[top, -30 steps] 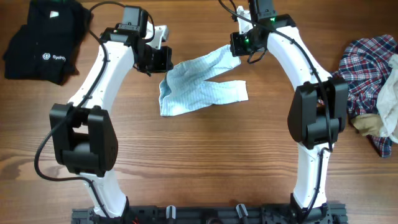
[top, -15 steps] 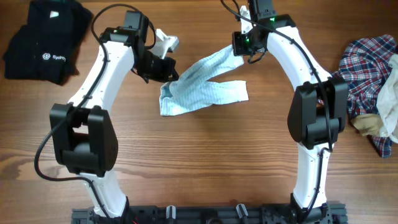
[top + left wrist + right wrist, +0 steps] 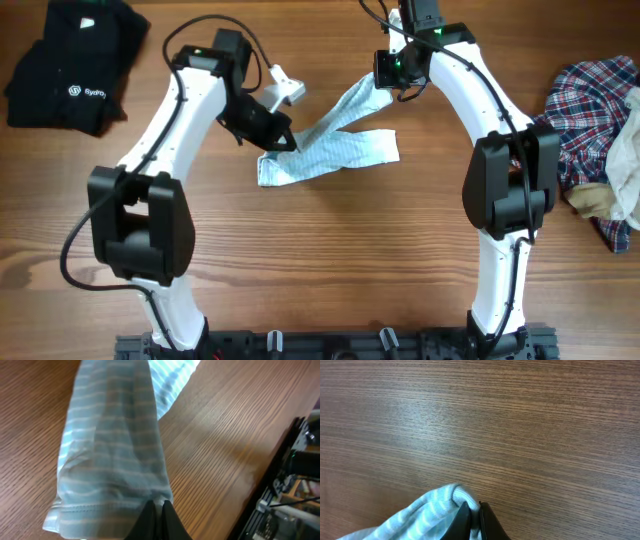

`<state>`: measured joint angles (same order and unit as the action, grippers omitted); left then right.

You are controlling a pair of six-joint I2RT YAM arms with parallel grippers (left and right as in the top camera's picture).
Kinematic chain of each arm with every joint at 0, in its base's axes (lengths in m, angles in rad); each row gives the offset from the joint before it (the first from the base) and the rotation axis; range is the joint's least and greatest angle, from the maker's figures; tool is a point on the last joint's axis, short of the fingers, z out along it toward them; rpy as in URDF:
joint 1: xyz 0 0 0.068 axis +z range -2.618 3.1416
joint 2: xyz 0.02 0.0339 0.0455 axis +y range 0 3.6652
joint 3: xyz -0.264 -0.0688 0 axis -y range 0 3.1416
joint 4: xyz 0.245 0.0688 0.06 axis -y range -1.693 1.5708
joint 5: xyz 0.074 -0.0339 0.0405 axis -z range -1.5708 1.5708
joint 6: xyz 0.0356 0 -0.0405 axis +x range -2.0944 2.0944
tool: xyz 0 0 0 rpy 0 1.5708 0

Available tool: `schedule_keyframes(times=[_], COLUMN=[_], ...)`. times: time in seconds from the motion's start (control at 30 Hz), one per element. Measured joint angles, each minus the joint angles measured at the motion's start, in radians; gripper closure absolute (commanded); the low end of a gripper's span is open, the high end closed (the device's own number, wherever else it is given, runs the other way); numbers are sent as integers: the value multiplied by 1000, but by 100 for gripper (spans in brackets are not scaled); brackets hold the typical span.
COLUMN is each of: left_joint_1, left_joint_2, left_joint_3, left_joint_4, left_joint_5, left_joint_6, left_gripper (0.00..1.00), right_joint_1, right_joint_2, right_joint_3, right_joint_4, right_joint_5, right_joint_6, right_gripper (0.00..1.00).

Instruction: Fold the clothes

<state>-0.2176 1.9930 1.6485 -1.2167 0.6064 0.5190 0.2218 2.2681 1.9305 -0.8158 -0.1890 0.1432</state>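
Well, from above, our soft pale-blue striped cloth (image 3: 340,148) is partly lifted off the brown wooden table (image 3: 320,260). Left wrist: our left gripper (image 3: 156,508) pinches its hem. Right wrist: our right gripper (image 3: 471,508) pinches a corner, so we can fold.

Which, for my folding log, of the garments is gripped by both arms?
The pale-blue striped garment mid-table; the black pile far left and plaid shirt far right lie untouched.
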Motion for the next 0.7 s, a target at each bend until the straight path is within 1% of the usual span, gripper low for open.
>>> schedule_keyframes(times=[0.17, 0.2, 0.23, 0.27, 0.3, 0.33, 0.37, 0.4, 0.5, 0.57, 0.6, 0.63, 0.67, 0.7], left_joint_1=[-34, -34, -35, -35, -35, -35, -35, -35, -35, -35, -35, -35, -35, -35], left_joint_2=[0, 0, 0, 0, 0, 0, 0, 0, 0, 0, 0, 0, 0, 0], left_joint_3=[0, 0, 0, 0, 0, 0, 0, 0, 0, 0, 0, 0, 0, 0], left_joint_4=[-15, -19, -29, -34, -42, -60, -67, -74, -80, -82, -82, -82, -82, -82], left_joint_5=[-54, -59, -64, -68, -75, -87, -93, -97, -110, -116, -117, -118, -120, -120], left_joint_6=[7, 8, 8, 10, 13, 16, 16, 19, 19, 19, 21, 21, 21, 22], left_gripper=[96, 96, 93, 91, 82, 82, 83, 84, 83, 78, 76, 75, 74, 74], right_joint_1=[0, 0, 0, 0, 0, 0, 0, 0, 0, 0, 0, 0, 0, 0], right_joint_2=[0, 0, 0, 0, 0, 0, 0, 0, 0, 0, 0, -1, -4, -8], right_joint_3=[0, 0, 0, 0, 0, 0, 0, 0, 0, 0, 0, 0, 0, 0], right_joint_4=[0, 0, 0, 0, 0, 0, 0, 0, 0, 0, 0, 0, 0, 0], right_joint_5=[0, 0, 0, 0, 1, 2, 3, 4, 5, 7, 7, 7, 7, 7], right_joint_6=[3, 3, 3, 8, 11, 14, 16, 15, 17, 17, 17, 17, 17, 15], right_gripper=[95, 92, 84, 82, 78, 80, 84, 86, 87, 86, 84, 80, 71, 59])
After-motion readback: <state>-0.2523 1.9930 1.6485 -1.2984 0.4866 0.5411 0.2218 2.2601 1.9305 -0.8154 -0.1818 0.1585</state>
